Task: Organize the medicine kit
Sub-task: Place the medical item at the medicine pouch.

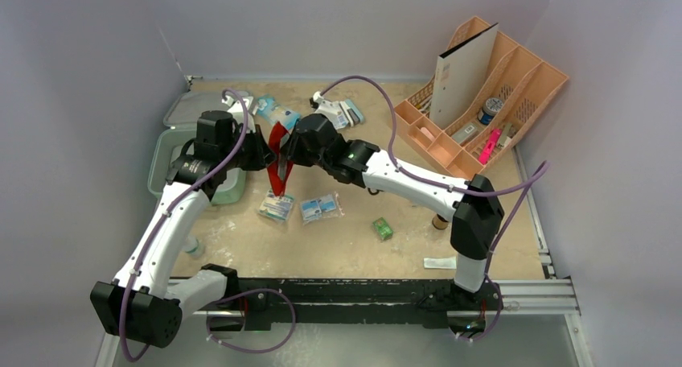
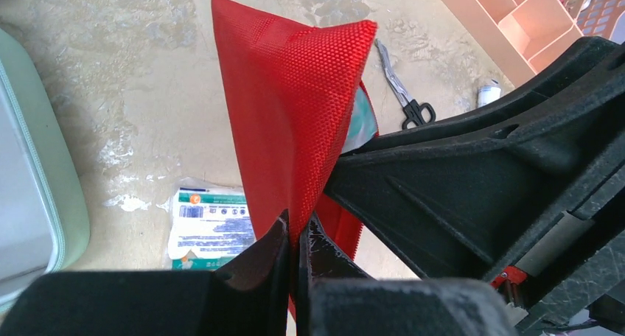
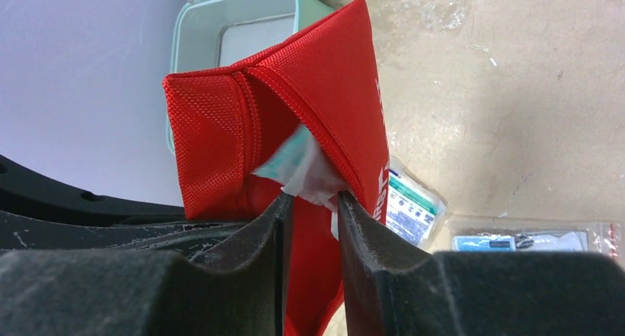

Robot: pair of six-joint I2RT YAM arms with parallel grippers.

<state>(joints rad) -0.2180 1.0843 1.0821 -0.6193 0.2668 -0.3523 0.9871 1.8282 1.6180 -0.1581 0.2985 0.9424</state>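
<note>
The mint-green medicine kit [image 1: 165, 164] lies open at the left of the table; its rim also shows in the left wrist view [image 2: 51, 152] and in the right wrist view [image 3: 236, 12]. My left gripper holds the red first aid pouch [image 1: 279, 162] up above the table, right of the kit. My left gripper [image 2: 297, 236] is shut on the pouch's red fabric [image 2: 295, 107]. My right gripper [image 3: 313, 203] is at the pouch's open mouth [image 3: 324, 78], its jaws partly open at a white and teal packet [image 3: 306, 174] that sticks out of it.
Two sealed packets [image 1: 277, 206] [image 1: 319, 208] lie under the pouch, a small green box [image 1: 382, 228] to their right. The peach slotted organizer [image 1: 490, 93] stands at the back right. Scissors [image 2: 402, 96] and more packets [image 1: 277, 109] lie behind. A white strip [image 1: 440, 262] lies near the front.
</note>
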